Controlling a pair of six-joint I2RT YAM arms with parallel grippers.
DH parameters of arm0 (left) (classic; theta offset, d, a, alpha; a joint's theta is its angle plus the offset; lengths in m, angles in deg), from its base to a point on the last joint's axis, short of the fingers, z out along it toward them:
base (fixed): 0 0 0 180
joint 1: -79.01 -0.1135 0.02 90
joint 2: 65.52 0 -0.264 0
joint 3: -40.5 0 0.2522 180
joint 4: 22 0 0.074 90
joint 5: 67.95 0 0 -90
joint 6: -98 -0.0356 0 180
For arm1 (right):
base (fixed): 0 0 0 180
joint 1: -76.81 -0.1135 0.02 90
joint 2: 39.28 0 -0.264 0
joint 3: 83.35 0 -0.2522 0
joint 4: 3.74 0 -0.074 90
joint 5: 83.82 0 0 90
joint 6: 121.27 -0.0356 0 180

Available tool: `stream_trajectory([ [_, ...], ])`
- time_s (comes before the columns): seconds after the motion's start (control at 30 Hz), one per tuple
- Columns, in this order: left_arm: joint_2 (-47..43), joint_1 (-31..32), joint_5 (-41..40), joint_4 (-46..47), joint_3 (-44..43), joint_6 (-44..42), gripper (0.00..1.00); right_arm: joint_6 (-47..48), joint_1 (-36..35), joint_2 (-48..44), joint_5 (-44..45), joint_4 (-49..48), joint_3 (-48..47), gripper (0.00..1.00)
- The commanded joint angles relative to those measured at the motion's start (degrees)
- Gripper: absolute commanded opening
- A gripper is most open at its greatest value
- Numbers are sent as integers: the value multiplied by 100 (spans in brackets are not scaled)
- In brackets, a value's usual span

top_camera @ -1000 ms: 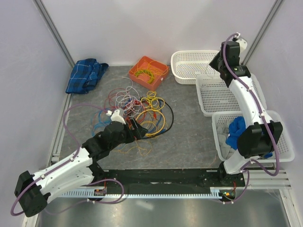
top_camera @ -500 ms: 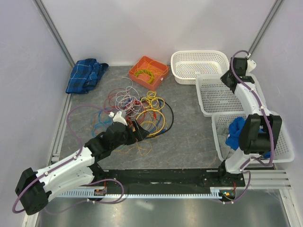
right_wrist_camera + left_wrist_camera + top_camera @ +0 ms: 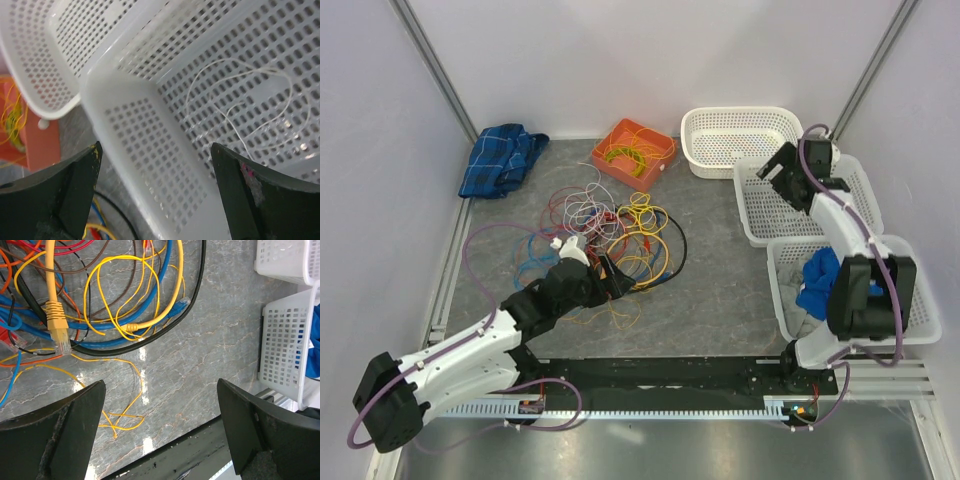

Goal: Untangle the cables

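Left wrist view looks down between the left gripper's [image 3: 160, 415] black fingers, which stand wide apart with nothing between them. Under the gap is bare grey marbled tabletop [image 3: 210, 350], with one thin yellow wire [image 3: 141, 382] trailing in loose loops. Just ahead of the jaws lies the tangle of thin coloured cables [image 3: 125, 305]: a thick yellow network cable with a clear plug [image 3: 52, 310], blue leads, and a black cable [image 3: 201, 275] curving round the outside.

Right wrist view shows the right gripper [image 3: 155, 185] spread wide and empty too, over the corner of a white perforated plastic basket [image 3: 135, 135]. A single thin white wire [image 3: 225, 60] lies on the basket floor ahead of its jaws.

The likeliest trouble is on the left. The strands cross so densely that closing there could pinch several at once, and a pull would then drag or tighten the whole knot. The plug could also snag inside a loop, and the thin wire flat on the table may slip out of the pads
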Motion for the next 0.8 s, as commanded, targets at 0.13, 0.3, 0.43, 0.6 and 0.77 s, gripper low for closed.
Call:
stream_trajectory([
  [0.13, 61, -23, -349, -164, -535, 99, 100, -27, -1900, -2064, 609, -1095, 1316, 97],
  [0.3, 325, -23, -929, -603, -1053, 20, 100, 359, -3186, -2513, 645, -2052, 2396, 94],
  [0.43, 694, -40, -1465, -1052, -1466, -24, 100, 684, -4169, -2206, 539, -2536, 2925, 93],
  [0.6, 1220, -295, -1800, -1307, -1818, -217, 100, 888, -4918, -1907, 741, -2984, 3417, 93],
  [0.77, 1906, -664, -1450, -1272, -2108, -358, 98, 835, -5297, -2151, 969, -3362, 3883, 92],
])
